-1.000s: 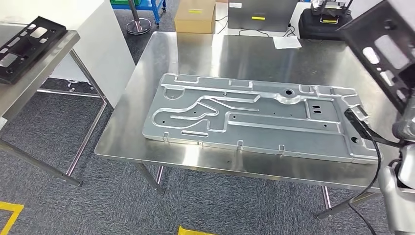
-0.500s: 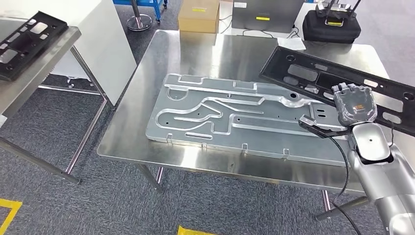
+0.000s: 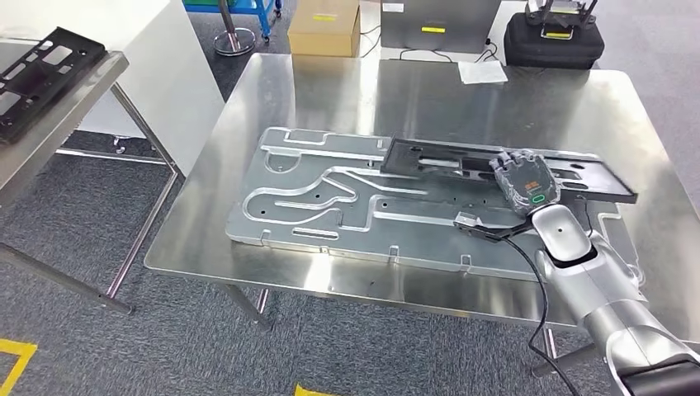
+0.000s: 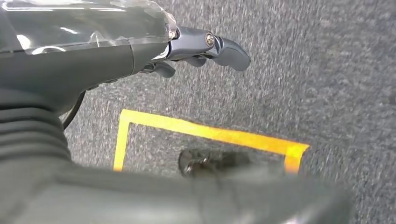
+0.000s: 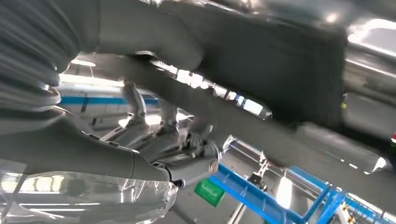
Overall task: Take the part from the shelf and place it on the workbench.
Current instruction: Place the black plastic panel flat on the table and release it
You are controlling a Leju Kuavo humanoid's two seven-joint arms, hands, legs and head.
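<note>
Since half a second ago the black part (image 3: 503, 165) is coming down from a tilted carry over the far right corner to lying nearly flat across the right half of the silver plate (image 3: 330, 198), toward the surface (image 3: 429, 91) right edge. Right hand (image 3: 525, 180) is letting go of it, fingers (image 3: 516, 162) spread over its near rim. Left hand (image 4: 205, 46) is hanging over the floor, fingers loosely curled and holding nothing. For the release I'm suggesting: let the part settle fully flat (contact with the plate is unclear from here), keep the fingers spread, lift straight up so the rim isn't dragged.
</note>
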